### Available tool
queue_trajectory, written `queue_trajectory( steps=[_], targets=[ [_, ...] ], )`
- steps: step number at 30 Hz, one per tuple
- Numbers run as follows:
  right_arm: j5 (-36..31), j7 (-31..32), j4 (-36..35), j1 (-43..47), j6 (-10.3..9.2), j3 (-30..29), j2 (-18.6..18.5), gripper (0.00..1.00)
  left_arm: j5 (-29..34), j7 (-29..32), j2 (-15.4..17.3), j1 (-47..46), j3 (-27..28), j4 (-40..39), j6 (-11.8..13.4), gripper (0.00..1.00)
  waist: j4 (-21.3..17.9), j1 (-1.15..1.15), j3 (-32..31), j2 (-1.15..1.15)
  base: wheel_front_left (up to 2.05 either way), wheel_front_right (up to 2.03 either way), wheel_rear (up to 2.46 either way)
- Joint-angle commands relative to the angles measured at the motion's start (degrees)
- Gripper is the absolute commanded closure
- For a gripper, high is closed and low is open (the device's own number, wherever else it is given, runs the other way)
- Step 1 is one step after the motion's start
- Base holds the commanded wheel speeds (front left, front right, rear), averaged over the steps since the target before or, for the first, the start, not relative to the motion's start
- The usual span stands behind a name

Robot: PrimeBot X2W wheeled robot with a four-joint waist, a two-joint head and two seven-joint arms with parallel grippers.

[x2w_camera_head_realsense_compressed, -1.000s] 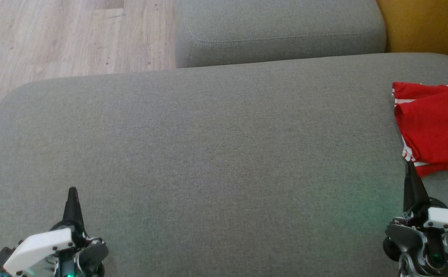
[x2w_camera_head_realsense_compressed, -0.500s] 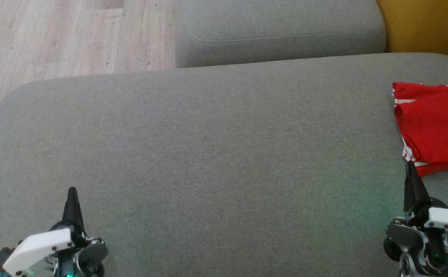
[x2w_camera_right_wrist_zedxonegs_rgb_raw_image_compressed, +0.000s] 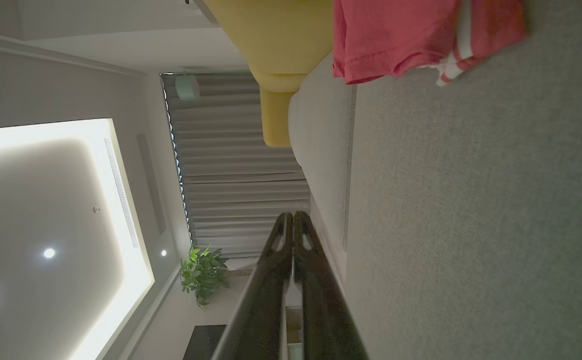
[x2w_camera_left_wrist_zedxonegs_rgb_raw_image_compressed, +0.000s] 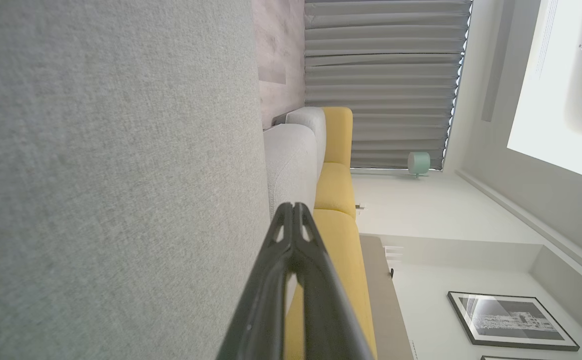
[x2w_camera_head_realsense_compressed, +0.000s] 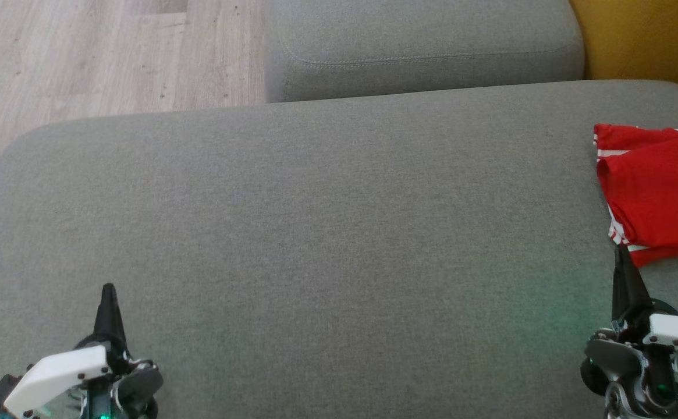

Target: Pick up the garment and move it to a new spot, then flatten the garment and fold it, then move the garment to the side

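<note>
The garment (x2w_camera_head_realsense_compressed: 659,192) is red with white stripes and lies folded at the right edge of the grey sofa cushion (x2w_camera_head_realsense_compressed: 315,233); the head view cuts off its right part. It appears again at the top of the right wrist view (x2w_camera_right_wrist_zedxonegs_rgb_raw_image_compressed: 400,35). My right gripper (x2w_camera_head_realsense_compressed: 621,256) is shut and empty, its tip just below the garment's near edge; whether it touches the cloth I cannot tell. Its fingers (x2w_camera_right_wrist_zedxonegs_rgb_raw_image_compressed: 293,220) meet at the tips. My left gripper (x2w_camera_head_realsense_compressed: 107,291) is shut with nothing in it, low over the cushion at the near left, far from the garment, fingers (x2w_camera_left_wrist_zedxonegs_rgb_raw_image_compressed: 293,210) pressed together.
A second grey cushion (x2w_camera_head_realsense_compressed: 420,46) sits behind the main one. Wooden floor (x2w_camera_head_realsense_compressed: 94,52) lies at the far left, and a yellow sofa part (x2w_camera_head_realsense_compressed: 647,41) at the far right. A wide bare stretch of cushion lies between my grippers.
</note>
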Motion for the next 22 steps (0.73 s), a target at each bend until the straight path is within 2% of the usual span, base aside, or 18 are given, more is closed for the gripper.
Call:
queue_trajectory(
  steps=[1,22],
  targets=[
    [-0.19,0.52,-1.83,-3.01,-0.04,0.95,-0.57,1.00,0.44,0.31,0.49,-2.85,2.05,-1.59,-0.38,1.00,0.00,0.00,0.00,0.00,0.00,0.00,0.00],
    [-0.41,0.73,-1.81,-3.03,-0.04,0.68,-0.38,1.00,0.73,0.59,0.25,-2.88,2.40,-1.57,-0.38,1.00,0.00,0.00,0.00,0.00,0.00,0.00,0.00]
  ],
)
